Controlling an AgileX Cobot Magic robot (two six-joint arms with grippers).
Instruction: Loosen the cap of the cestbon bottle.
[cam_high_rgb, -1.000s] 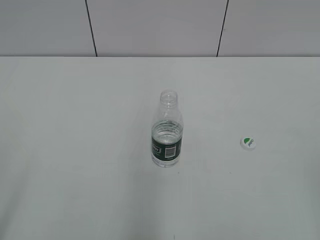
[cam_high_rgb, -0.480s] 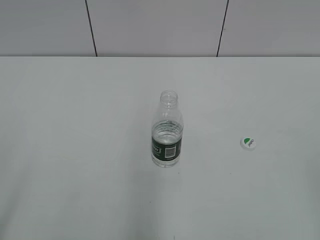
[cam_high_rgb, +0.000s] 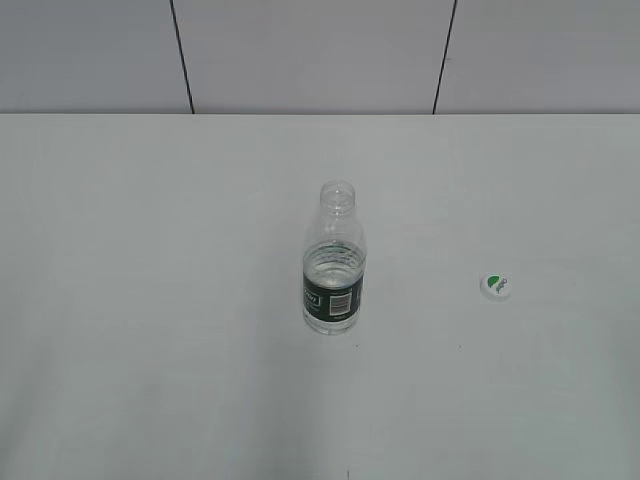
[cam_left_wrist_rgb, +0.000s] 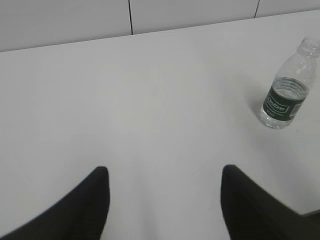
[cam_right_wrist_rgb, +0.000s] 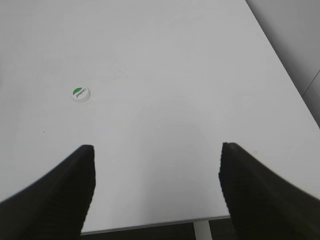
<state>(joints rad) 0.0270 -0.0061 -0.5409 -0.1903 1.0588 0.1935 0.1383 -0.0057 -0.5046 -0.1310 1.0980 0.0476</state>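
Note:
The cestbon bottle (cam_high_rgb: 333, 262) stands upright in the middle of the white table, clear with a dark green label, its neck open and without a cap. It also shows in the left wrist view (cam_left_wrist_rgb: 288, 93) at the far right. The cap (cam_high_rgb: 496, 286), white with a green patch, lies flat on the table to the right of the bottle, apart from it; it also shows in the right wrist view (cam_right_wrist_rgb: 80, 93). My left gripper (cam_left_wrist_rgb: 165, 172) is open and empty, well short and left of the bottle. My right gripper (cam_right_wrist_rgb: 156, 150) is open and empty, above the table's near edge. Neither arm shows in the exterior view.
The white table (cam_high_rgb: 150, 250) meets a grey panelled wall (cam_high_rgb: 300, 50) at the back. The right wrist view shows the table's near edge (cam_right_wrist_rgb: 150, 225), its right edge and a white leg (cam_right_wrist_rgb: 202, 231) below.

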